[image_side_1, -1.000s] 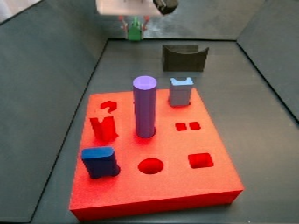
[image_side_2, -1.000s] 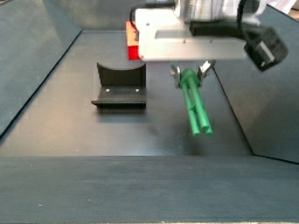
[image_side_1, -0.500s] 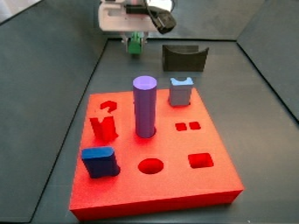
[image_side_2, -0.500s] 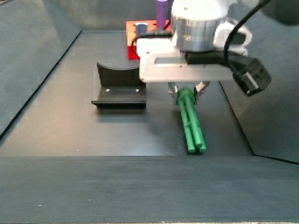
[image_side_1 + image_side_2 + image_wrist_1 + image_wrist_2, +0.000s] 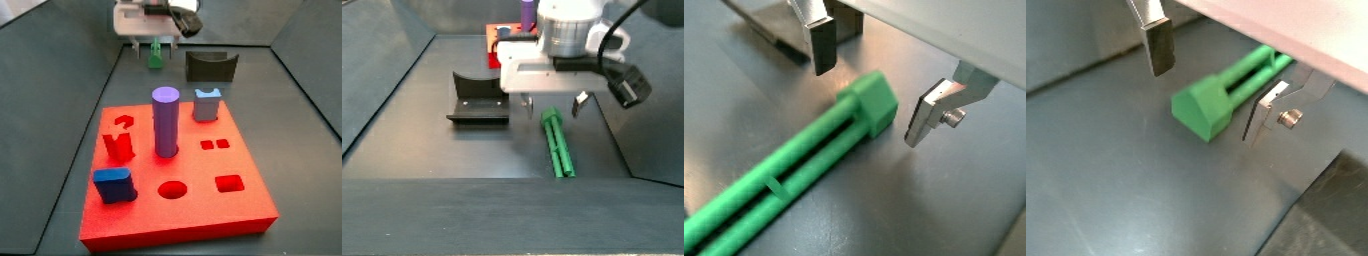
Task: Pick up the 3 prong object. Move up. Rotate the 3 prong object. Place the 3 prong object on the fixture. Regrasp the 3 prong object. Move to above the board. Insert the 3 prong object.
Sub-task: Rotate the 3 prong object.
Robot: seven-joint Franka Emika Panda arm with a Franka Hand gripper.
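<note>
No text, label, brand or number can be read anywhere; the gripper (image 5: 553, 103), over the floor beside the fixture (image 5: 477, 98), carries none.

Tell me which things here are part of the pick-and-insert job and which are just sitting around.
Part of the job:
- 3 prong object, lying on the floor
- end effector, open, straddling the green piece's end
- fixture
- board

Just sitting there:
- purple cylinder
- light-blue block
- dark blue block
- red forked piece

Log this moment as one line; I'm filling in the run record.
stage: release | gripper: open, straddling one end of 3 prong object | object: flat on floor, not held | fixture: vacant
</note>
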